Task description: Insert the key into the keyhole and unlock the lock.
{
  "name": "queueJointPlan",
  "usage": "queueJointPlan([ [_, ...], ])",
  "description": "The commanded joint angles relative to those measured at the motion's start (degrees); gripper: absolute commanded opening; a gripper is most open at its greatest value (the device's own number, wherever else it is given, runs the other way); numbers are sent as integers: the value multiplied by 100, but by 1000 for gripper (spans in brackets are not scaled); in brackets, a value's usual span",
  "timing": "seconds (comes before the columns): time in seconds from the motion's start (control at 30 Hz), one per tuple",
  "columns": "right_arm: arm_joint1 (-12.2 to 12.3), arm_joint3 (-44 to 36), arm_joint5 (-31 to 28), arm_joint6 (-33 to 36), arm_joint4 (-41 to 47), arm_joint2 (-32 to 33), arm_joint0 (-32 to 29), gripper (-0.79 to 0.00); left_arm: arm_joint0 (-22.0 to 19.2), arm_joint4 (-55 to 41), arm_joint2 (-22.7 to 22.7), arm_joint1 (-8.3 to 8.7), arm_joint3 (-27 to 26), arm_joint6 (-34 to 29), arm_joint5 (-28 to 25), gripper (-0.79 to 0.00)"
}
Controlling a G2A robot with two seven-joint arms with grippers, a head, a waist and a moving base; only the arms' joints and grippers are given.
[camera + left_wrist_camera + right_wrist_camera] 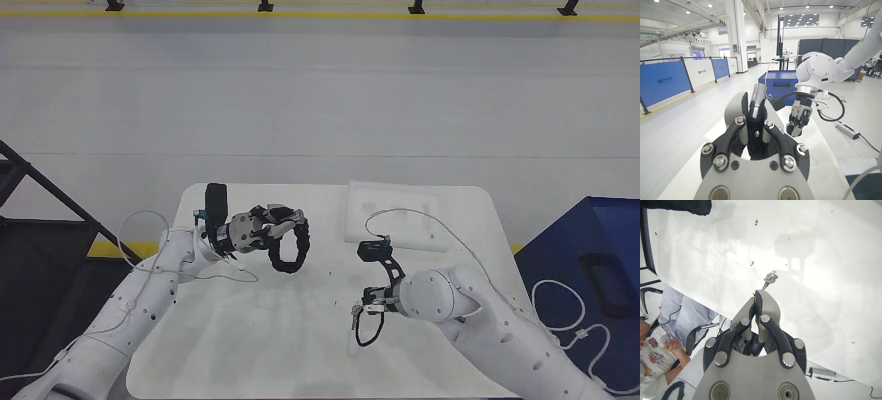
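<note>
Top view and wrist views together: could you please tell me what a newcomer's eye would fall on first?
First, the left gripper shut on a black cable lock, its chrome cylinder end sticking out in front, over the white table. Next, the right gripper pinching a small silver key by its shaft, head and ring pointing away.

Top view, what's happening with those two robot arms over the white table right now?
The left end effector is shut on a black cable lock with a chrome cylinder end, held above the white table. The right end effector pinches a small silver key on a ring, pointing down at the table. The two are apart, so the key is not yet in the keyhole.
</note>
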Motion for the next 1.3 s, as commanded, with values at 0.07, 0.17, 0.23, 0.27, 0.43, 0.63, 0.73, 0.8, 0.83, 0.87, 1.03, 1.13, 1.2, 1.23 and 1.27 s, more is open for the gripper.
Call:
queueJointPlan([
  [0.07, -205, 372, 205, -27, 133, -381, 307, -733, -15, -92, 68, 85, -26, 0, 0, -785],
  [0.17, -344, 605, 360, -64, 206, -623, 464, -665, -15, -92, 68, 85, -26, 0, 0, -785],
  [0.23, -458, 786, 526, -191, 210, -798, 576, -622, -15, -92, 68, 85, -26, 0, 0, -785],
  [0.27, -503, 858, 598, -208, 195, -878, 618, -616, -15, -92, 68, 85, -26, 0, 0, -785],
  [0.43, -683, 1178, 780, -351, 210, -1104, 773, -600, -15, -92, 68, 85, -26, 0, 0, -785],
  [0.63, -819, 1579, 814, -299, 211, -1256, 918, -606, -15, -92, 68, 85, -26, 0, 0, -785],
  [0.73, -883, 1782, 848, -333, 262, -1298, 982, -600, -15, -92, 68, 85, -26, 0, 0, -785],
  [0.8, -935, 1887, 856, -341, 329, -1322, 1035, -597, -15, -92, 68, 85, -26, 0, 0, -785],
  [0.83, -955, 1920, 858, -343, 346, -1331, 1051, -597, -15, -92, 68, 85, -26, 0, 0, -785],
  [0.87, -968, 1943, 860, -345, 347, -1341, 1061, -603, -15, -92, 68, 85, -26, 0, 0, -785],
  [1.03, -1062, 2175, 884, -369, 407, -1400, 1123, -600, -15, -92, 68, 85, -26, 0, 0, -785],
  [1.13, -1105, 2268, 881, -367, 445, -1431, 1158, -597, -15, -92, 68, 85, -26, 0, 0, -785],
  [1.2, -1128, 2312, 876, -361, 444, -1456, 1179, -616, -15, -92, 68, 85, -26, 0, 0, -785],
  [1.23, -1139, 2339, 882, -367, 449, -1462, 1186, -622, -15, -92, 68, 85, -26, 0, 0, -785],
  [1.27, -1149, 2366, 892, -377, 445, -1471, 1192, -634, -15, -92, 68, 85, -26, 0, 0, -785],
])
